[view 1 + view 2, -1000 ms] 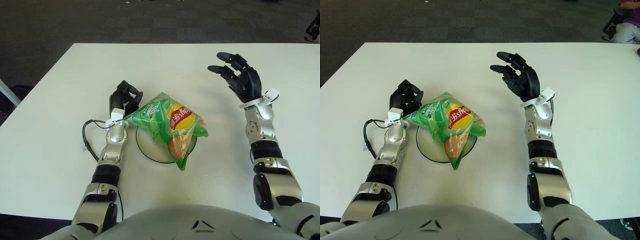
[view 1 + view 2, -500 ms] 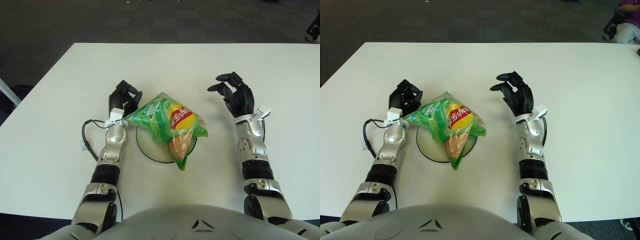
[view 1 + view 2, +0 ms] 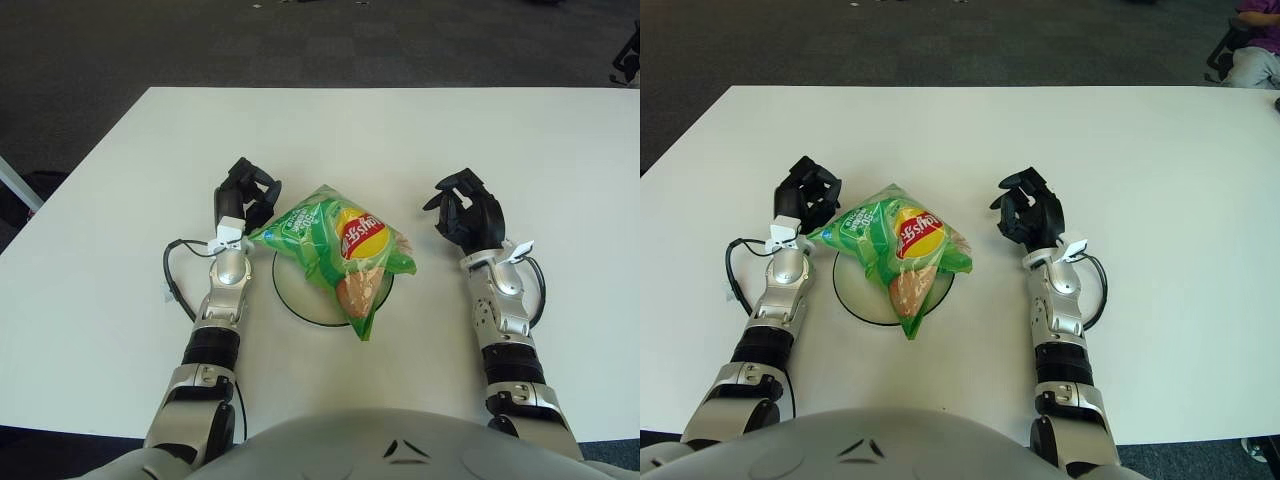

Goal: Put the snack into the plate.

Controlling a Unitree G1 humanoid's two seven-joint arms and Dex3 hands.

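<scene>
The snack bag (image 3: 335, 245) looks light, puffy and crinkly, lying on the plate (image 3: 300, 300) mid-frame. Pinch its edge. Left hand (image 3: 245, 190) and right hand (image 3: 465, 210) are curled, holding nothing.

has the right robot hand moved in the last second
Yes. The right robot hand has pulled back toward the robot and lowered, its fingers curling in; it now shows level with the snack bag, which stayed on the plate.
</scene>
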